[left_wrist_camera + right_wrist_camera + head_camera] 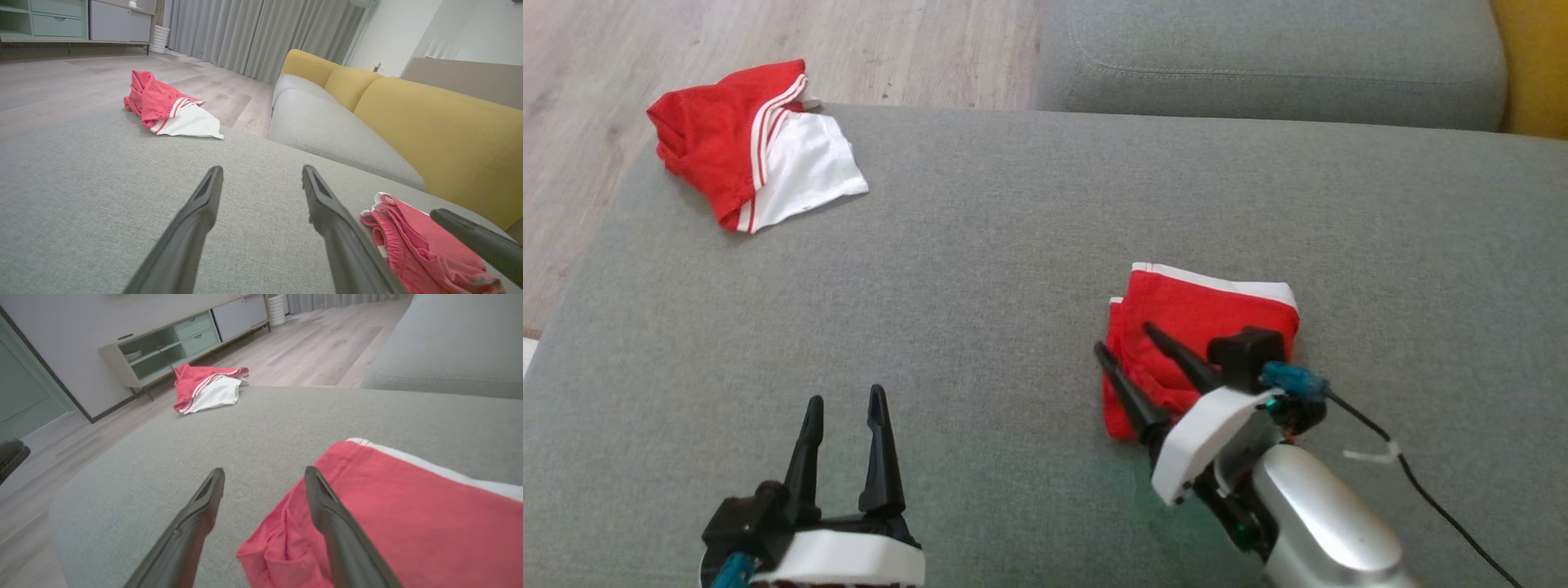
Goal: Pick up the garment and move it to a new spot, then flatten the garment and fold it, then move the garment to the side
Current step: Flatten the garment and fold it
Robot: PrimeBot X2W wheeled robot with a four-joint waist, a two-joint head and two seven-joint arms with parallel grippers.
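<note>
A folded red garment [1217, 314] with a white band along its far edge lies on the grey sofa cushion [1013, 245], right of centre. My right gripper [1125, 339] is open at the garment's left edge. One finger is over the red cloth [408, 522] and the other is over bare cushion. In the right wrist view the right gripper [264, 472] holds nothing. My left gripper [845, 397] stands open and empty near the front of the cushion, well left of the garment [412, 245]. Its fingers spread wide in the left wrist view, left gripper [262, 169].
A second red and white garment [743, 147] lies crumpled at the cushion's far left corner, near the drop to the wooden floor [605, 82]. Another grey seat cushion [1274, 57] adjoins at the back right, with a yellow backrest [429, 130]. A black cable [1421, 490] trails from my right wrist.
</note>
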